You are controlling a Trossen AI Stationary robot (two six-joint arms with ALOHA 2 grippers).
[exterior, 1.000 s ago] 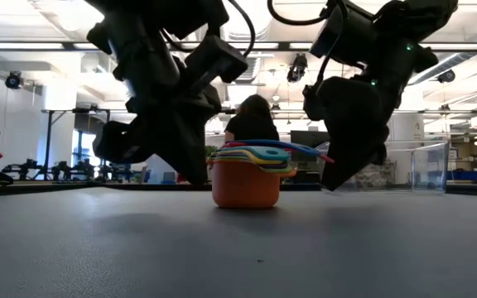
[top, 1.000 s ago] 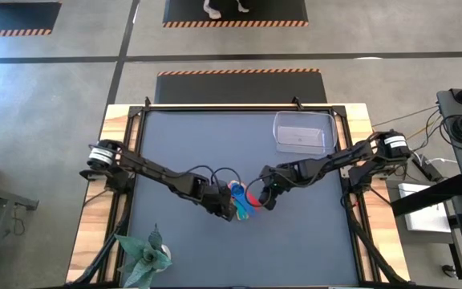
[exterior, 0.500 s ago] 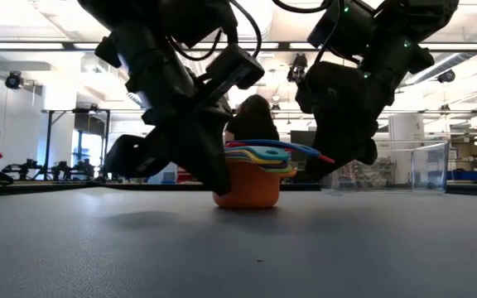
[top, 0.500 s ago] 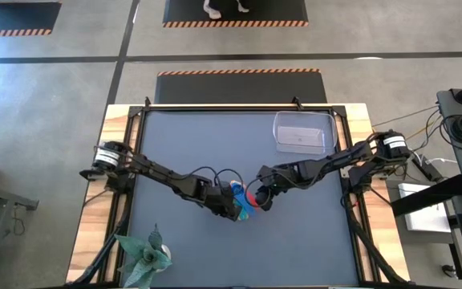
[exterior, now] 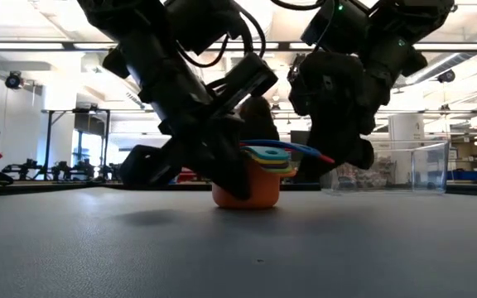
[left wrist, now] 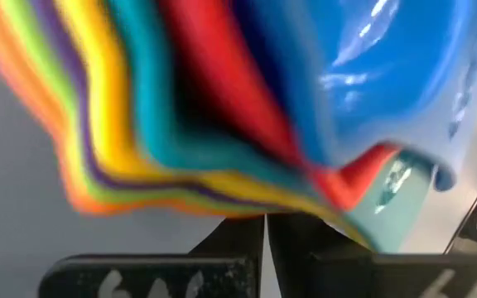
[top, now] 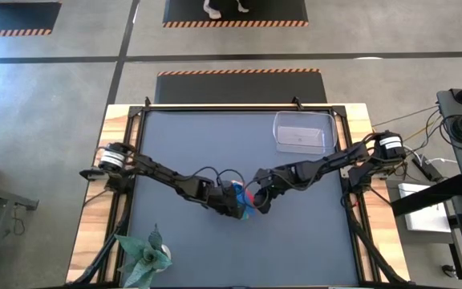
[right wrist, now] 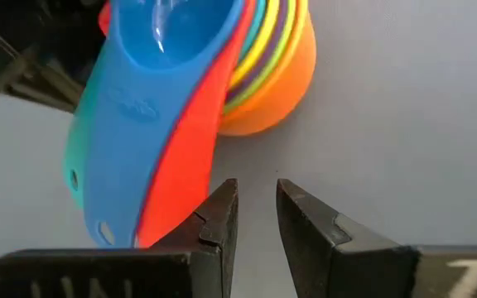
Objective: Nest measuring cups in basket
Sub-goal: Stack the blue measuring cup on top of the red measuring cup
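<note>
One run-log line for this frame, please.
cups: nested stack, mid-table | basket: empty, far right | left gripper: shut, at stack | right gripper: narrow gap, beside handles, holding nothing

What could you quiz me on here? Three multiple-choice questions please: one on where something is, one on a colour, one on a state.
1. Where is the stack of cups?
A. in the basket
B. on the table between both grippers
C. beside the plant

2. Which colour is the outermost, bottom cup?
A. orange
B. red
C. teal

3. How is the left gripper?
A. wide open
B. holding the basket
C. shut

Answers:
1 B: from above the stack sits mid-table between the left gripper and right gripper, away from the basket.
2 A: the low view shows an orange cup carrying the rest.
3 C: its fingers meet in the left wrist view.
</note>
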